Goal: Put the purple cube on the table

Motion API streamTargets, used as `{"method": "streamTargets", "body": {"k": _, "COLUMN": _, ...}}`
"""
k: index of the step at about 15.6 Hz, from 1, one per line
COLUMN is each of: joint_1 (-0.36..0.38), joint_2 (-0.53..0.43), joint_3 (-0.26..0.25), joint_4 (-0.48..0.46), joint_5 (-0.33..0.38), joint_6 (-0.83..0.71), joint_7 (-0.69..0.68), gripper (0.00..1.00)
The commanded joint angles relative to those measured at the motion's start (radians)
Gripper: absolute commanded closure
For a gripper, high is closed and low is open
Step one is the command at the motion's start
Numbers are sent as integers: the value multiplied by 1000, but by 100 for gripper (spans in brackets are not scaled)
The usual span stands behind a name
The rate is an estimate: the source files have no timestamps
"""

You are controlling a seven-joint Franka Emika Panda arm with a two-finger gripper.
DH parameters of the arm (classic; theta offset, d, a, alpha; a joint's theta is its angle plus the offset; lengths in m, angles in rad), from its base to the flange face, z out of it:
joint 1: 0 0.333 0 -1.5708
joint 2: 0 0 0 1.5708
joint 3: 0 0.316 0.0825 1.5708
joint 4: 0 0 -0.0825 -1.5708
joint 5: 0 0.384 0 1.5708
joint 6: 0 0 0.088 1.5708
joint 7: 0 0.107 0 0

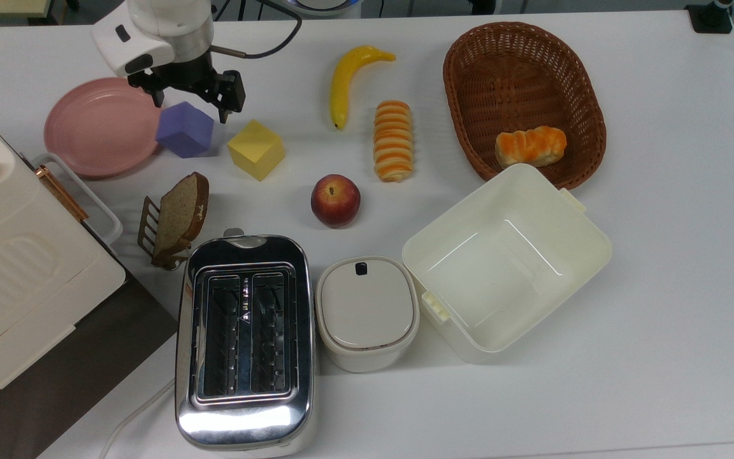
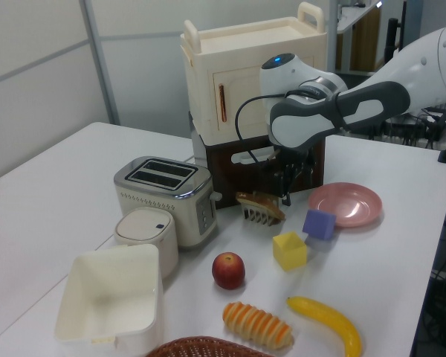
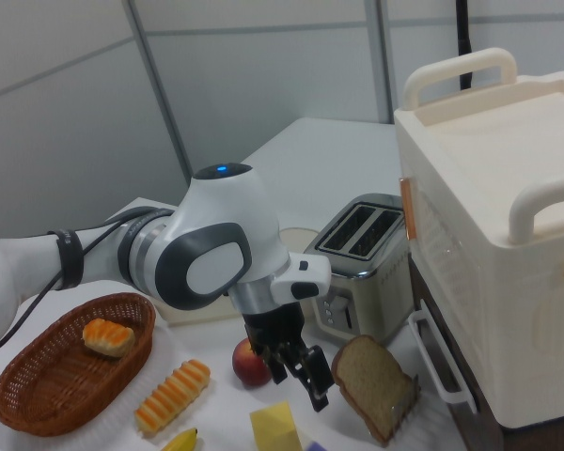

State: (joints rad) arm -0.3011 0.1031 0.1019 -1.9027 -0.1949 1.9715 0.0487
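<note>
Purple cube [image 1: 185,129] is tilted, not yet settled on the table [image 1: 660,255], free of the claw. In the top view it lies just below the gripper [image 1: 188,105], between the two spread fingers as seen from above, with nothing pinching it. In the left view the cube [image 2: 319,224] is still settling on the white surface below and to the left view's right of the gripper [image 2: 286,192], clear air between them.

Claw state: released, fingers parted, holding nothing. In the right view the gripper [image 3: 304,374] hangs above the table with dark fingers angled downward.

Pink plate [image 1: 96,127] lies to the top view's left of the claw; the cube's left corner appears to meet or overlap the plate's rim from above. In the left view the plate [image 2: 346,204] lies just behind the cube; whether they touch, cannot tell.

Yellow cube [image 1: 256,150] sits to the top view's lower right of the claw, just beside the purple one, apart from it. Slice of bread in a small rack [image 1: 176,220] stands below the claw in the top view. Apple [image 1: 335,200], striped bread roll [image 1: 393,140] and banana [image 1: 349,80] lie farther to the top view's right. Wicker basket [image 1: 571,95], toaster [image 1: 244,341] and open cream box [image 1: 469,319] all well apart from the claw.
</note>
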Motion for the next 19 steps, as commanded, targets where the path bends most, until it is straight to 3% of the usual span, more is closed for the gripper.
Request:
{"method": "streamTargets", "body": {"k": 1, "joint_1": 27, "joint_2": -23, "joint_3": 42, "joint_4": 56, "joint_5": -5, "joint_6": -32, "joint_7": 129, "gripper": 0}}
{"method": "streamTargets", "body": {"k": 3, "joint_1": 27, "joint_2": -23, "joint_3": 90, "joint_4": 112, "joint_5": -5, "joint_6": -75, "joint_7": 222, "gripper": 0}}
{"method": "streamTargets", "body": {"k": 6, "joint_1": 28, "joint_2": -37, "joint_3": 114, "joint_4": 213, "joint_5": 2, "joint_6": -239, "joint_7": 220, "gripper": 0}}
{"method": "streamTargets", "body": {"k": 8, "joint_1": 30, "joint_2": -58, "joint_3": 114, "joint_4": 257, "joint_5": 67, "joint_6": -290, "joint_7": 191, "gripper": 0}}
{"method": "streamTargets", "body": {"k": 9, "joint_1": 30, "joint_2": -81, "joint_3": 113, "joint_4": 257, "joint_5": 115, "joint_6": -290, "joint_7": 171, "gripper": 0}}
{"method": "streamTargets", "body": {"k": 16, "joint_1": 100, "joint_2": -106, "joint_3": 113, "joint_4": 237, "joint_5": 118, "joint_6": -303, "joint_7": 168, "gripper": 0}}
{"method": "streamTargets", "body": {"k": 19, "joint_1": 154, "joint_2": -105, "joint_3": 76, "joint_4": 240, "joint_5": 117, "joint_6": -301, "joint_7": 168, "gripper": 0}}
